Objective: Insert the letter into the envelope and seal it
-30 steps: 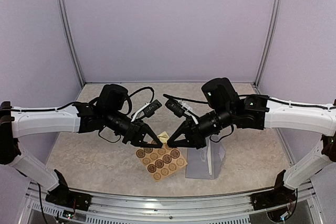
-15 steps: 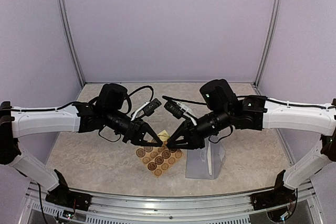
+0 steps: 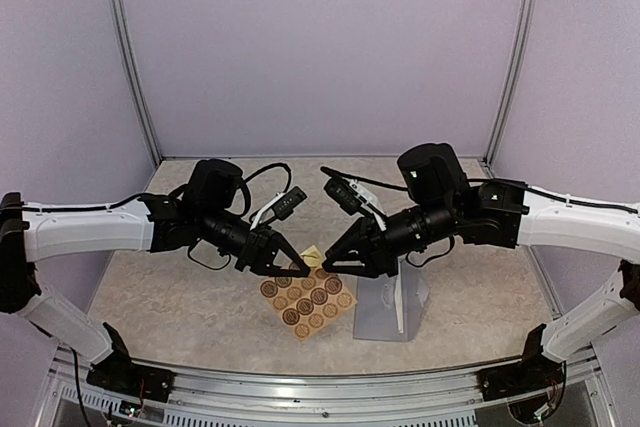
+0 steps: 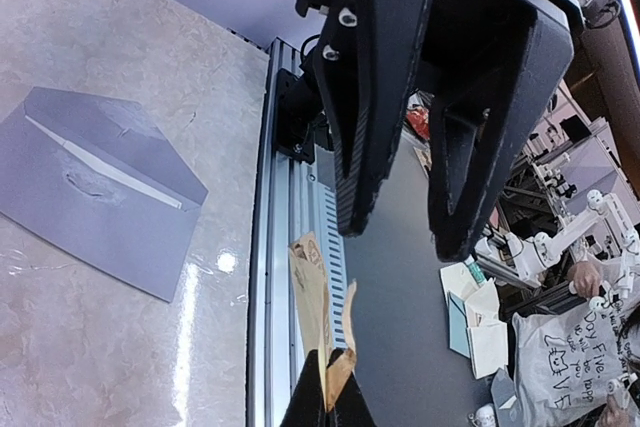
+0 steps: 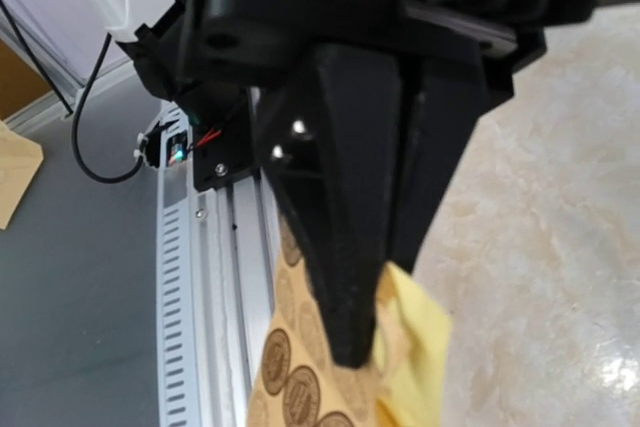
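Your left gripper point(image 3: 297, 272) is clamped shut on a raised yellowish corner of the sticker sheet point(image 3: 310, 304), whose rows of round brown stickers hang in the air above the table point(image 3: 180, 297) just nearer the bases. Facing it tip to tip, your right gripper point(image 4: 402, 242) has its fingers spread well apart and holds nothing; in the left wrist view the gap between them is plain. Go outward from there and the envelope point(image 3: 385, 309) lies flat on the table to the robot's right of both grippers, below and beside the sticker sheet and partly under the right wrist. Your right arm is clearly the nearer one; the left would have to bring the sheet along to reach it. From what shows, its long axis runs roughly from the near edge toward the back wall, with a pale strip along that same line. You cannot tell from these views whether that strip is the letter's edge or part of the flap, nor whether the flap is down. My judgement: you are at the sealing stage, and any sticker you free has to travel rightward and land across that strip.
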Tool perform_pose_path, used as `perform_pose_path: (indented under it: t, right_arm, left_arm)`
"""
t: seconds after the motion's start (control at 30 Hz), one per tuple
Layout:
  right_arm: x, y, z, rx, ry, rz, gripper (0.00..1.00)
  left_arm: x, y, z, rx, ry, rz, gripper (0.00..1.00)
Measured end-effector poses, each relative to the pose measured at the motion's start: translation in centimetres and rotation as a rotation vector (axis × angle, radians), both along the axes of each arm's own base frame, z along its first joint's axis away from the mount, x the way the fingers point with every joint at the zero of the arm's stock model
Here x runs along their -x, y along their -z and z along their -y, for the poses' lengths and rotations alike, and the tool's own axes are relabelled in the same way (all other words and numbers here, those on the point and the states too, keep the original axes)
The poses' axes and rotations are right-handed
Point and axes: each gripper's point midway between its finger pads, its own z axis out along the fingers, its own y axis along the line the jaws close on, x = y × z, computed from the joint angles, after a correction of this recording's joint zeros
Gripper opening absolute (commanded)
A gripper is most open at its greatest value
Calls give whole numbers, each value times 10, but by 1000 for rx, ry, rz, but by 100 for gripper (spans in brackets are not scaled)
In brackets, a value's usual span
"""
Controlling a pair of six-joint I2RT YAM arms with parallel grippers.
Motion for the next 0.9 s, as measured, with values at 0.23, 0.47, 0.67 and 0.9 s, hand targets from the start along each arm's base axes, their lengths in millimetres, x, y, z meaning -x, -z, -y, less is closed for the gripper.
perform_pose_path:
  t: [0.23,0.47,0.67,0.9]
  right_arm:
    - [-2,6,1,32,1,37,29]
    - [0,8,-4,79,-13,157,24]
    - [-1,16,-5,130,-22,283,24]
    - [7,26,-9,172,-60,365,23]
  left_arm:
    - [-5,10,0,-25,-11,-30,0]
    - [-3,18,0,-47,0,-64,0]
    - [-1,18,-1,-45,13,-74,0]
    - [0,20,0,-48,19,-83,0]
